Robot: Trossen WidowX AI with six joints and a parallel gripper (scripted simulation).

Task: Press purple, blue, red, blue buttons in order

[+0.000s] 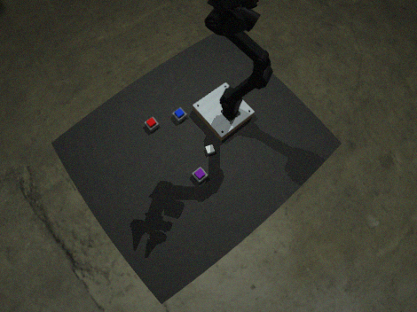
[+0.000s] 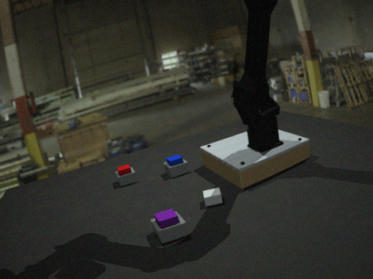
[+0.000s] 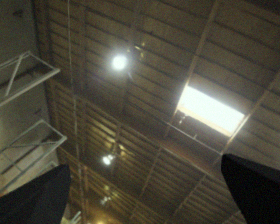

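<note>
Three buttons on grey housings sit on the dark mat point(image 1: 111, 187) point(image 2: 309, 227). The purple button point(image 1: 200, 173) point(image 2: 166, 217) is nearest the front. The blue button point(image 1: 178, 113) point(image 2: 174, 159) is just left of the arm's base plate point(image 1: 208, 105) point(image 2: 230, 149). The red button point(image 1: 151, 121) point(image 2: 124, 170) is left of the blue one. The arm reaches high up, far above all buttons. In the wrist view my gripper point(image 3: 146, 168) points at the ceiling, its two dark fingers wide apart with nothing between them.
A small white block point(image 1: 209, 149) point(image 2: 213, 196) lies on the mat between the purple button and the base plate. The arm casts long shadows across the mat. Concrete floor surrounds the mat.
</note>
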